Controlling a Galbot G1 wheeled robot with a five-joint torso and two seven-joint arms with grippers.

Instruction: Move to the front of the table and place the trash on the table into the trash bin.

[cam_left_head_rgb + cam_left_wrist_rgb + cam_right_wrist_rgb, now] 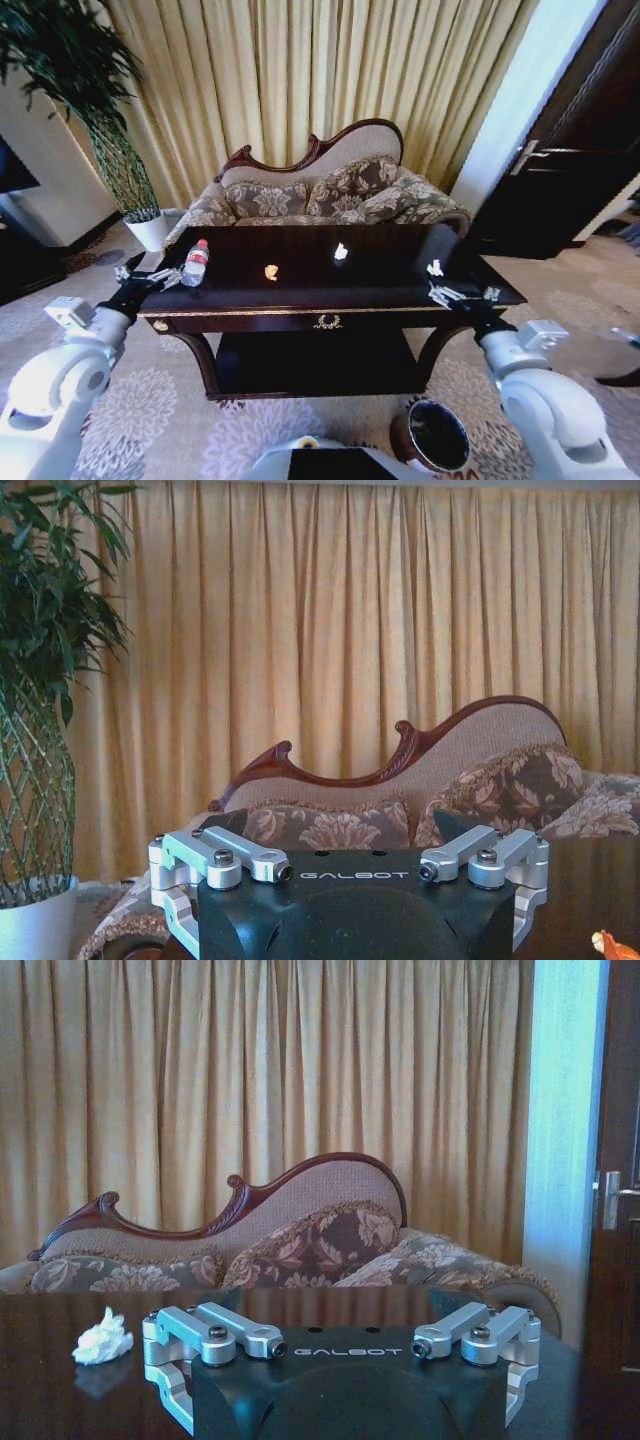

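Table (300, 290): bottle (195, 262) lies just right of the left gripper (150, 276) fingertips; orange scrap (271, 272) and white scrap (340, 252) sit between both grippers, left of the right gripper (445, 292). Trash bin (432, 436) stands on the floor before the table. Sofa (320, 190) behind the table.

Worktop (300, 290) mostly bare; obstacles: bottle (195, 262) at left end, orange scrap (271, 272) centre, white scrap (340, 252) centre-right, all well apart. Sofa (320, 195) blocks rear edge. Trash bin (432, 436) on floor, front-right, top open w/ free access from above.
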